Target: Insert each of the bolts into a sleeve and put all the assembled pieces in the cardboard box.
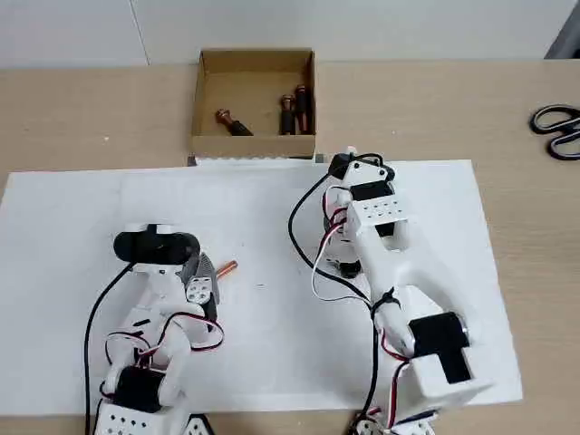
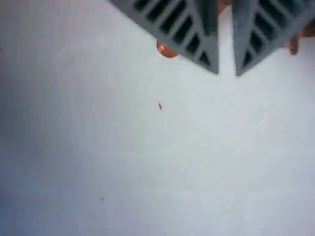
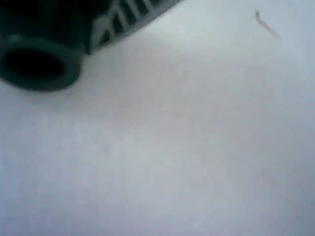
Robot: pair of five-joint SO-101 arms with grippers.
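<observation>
Nearest us, at 7 o'clock on the table (image 1: 507, 100), the left arm (image 1: 149, 308) rises from the near edge of the white paper sheet (image 1: 72, 272). The left gripper (image 2: 226, 69) hangs low over the sheet. Its jaws stand narrow, above a copper bolt (image 1: 227, 267) whose end sticks out toward 3 o'clock. In the left wrist view we see copper on both sides of the jaws.

At 5 o'clock the right arm (image 1: 399, 263) stretches toward 11 o'clock, bringing the right gripper (image 1: 345, 263) down near the middle of the sheet, apart from the bolt with bare paper between. A black sleeve (image 3: 37, 64) sits at this gripper's tip, close over the paper, its open bore turned to the wrist camera. We cannot tell whether the gripper is clamped on it.

Farther off, at 12 o'clock just past the sheet's far edge, stands the cardboard box (image 1: 207, 100), open on top. Inside lie three assembled pieces (image 1: 232, 123): one toward the box's 9 o'clock side, two side by side toward 3 o'clock. Scissors (image 1: 557, 127) lie at 2 o'clock by the table's edge.
</observation>
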